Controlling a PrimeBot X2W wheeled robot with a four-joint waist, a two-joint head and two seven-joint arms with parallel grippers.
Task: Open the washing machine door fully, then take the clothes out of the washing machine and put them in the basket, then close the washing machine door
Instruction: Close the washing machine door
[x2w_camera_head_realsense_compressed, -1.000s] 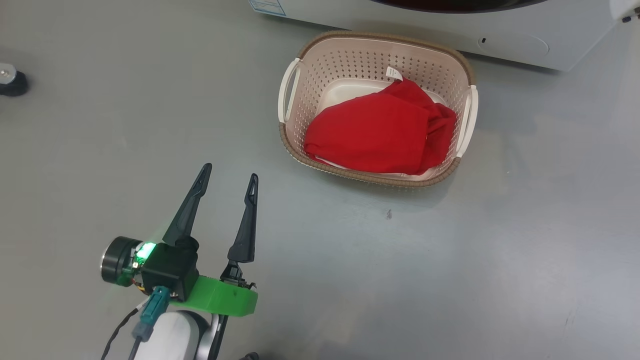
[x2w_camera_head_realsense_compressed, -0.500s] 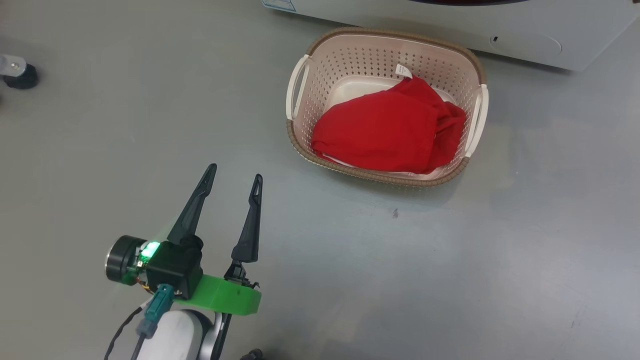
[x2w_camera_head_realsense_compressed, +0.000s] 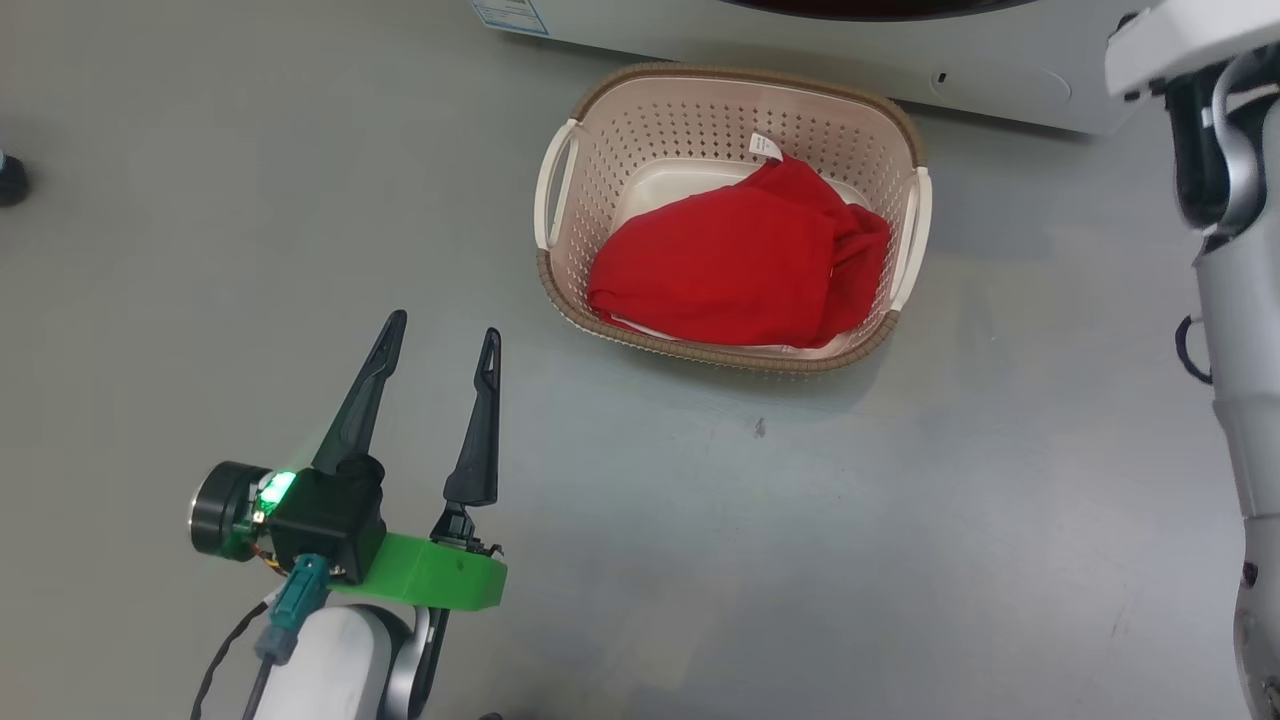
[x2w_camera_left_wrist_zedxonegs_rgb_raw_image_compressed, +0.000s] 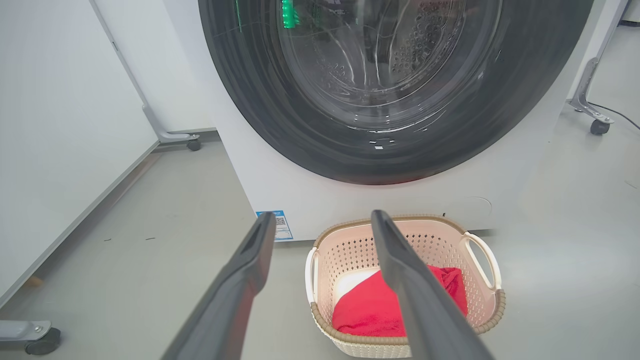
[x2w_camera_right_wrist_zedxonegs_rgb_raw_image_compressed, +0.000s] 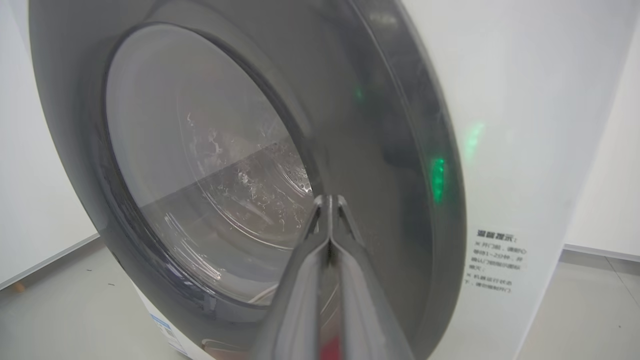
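The cream basket (x2w_camera_head_realsense_compressed: 650, 130) stands on the grey floor in front of the white washing machine (x2w_camera_head_realsense_compressed: 1000, 75), with the red clothes (x2w_camera_head_realsense_compressed: 730, 265) heaped inside it. My left gripper (x2w_camera_head_realsense_compressed: 445, 327) hovers open and empty at the lower left, well short of the basket. In the left wrist view its fingers (x2w_camera_left_wrist_zedxonegs_rgb_raw_image_compressed: 322, 216) frame the basket (x2w_camera_left_wrist_zedxonegs_rgb_raw_image_compressed: 350, 250), the clothes (x2w_camera_left_wrist_zedxonegs_rgb_raw_image_compressed: 365, 315) and the round black washing machine door (x2w_camera_left_wrist_zedxonegs_rgb_raw_image_compressed: 390, 90), which lies flush against the machine (x2w_camera_left_wrist_zedxonegs_rgb_raw_image_compressed: 270, 180). My right gripper (x2w_camera_right_wrist_zedxonegs_rgb_raw_image_compressed: 328, 199) is shut, tips close to the door (x2w_camera_right_wrist_zedxonegs_rgb_raw_image_compressed: 200, 150); I cannot tell whether they touch.
My right forearm (x2w_camera_head_realsense_compressed: 1235, 300) rises along the right edge of the head view. A white panel (x2w_camera_left_wrist_zedxonegs_rgb_raw_image_compressed: 60, 125) on wheeled feet (x2w_camera_left_wrist_zedxonegs_rgb_raw_image_compressed: 192, 145) stands left of the machine, another caster (x2w_camera_left_wrist_zedxonegs_rgb_raw_image_compressed: 597, 126) to its right. A blue sticker (x2w_camera_left_wrist_zedxonegs_rgb_raw_image_compressed: 280, 225) marks the machine's lower corner.
The head camera has swung, shifting the whole picture, and my right arm has come into view at the right edge. The left gripper, basket and clothes stay as they were.
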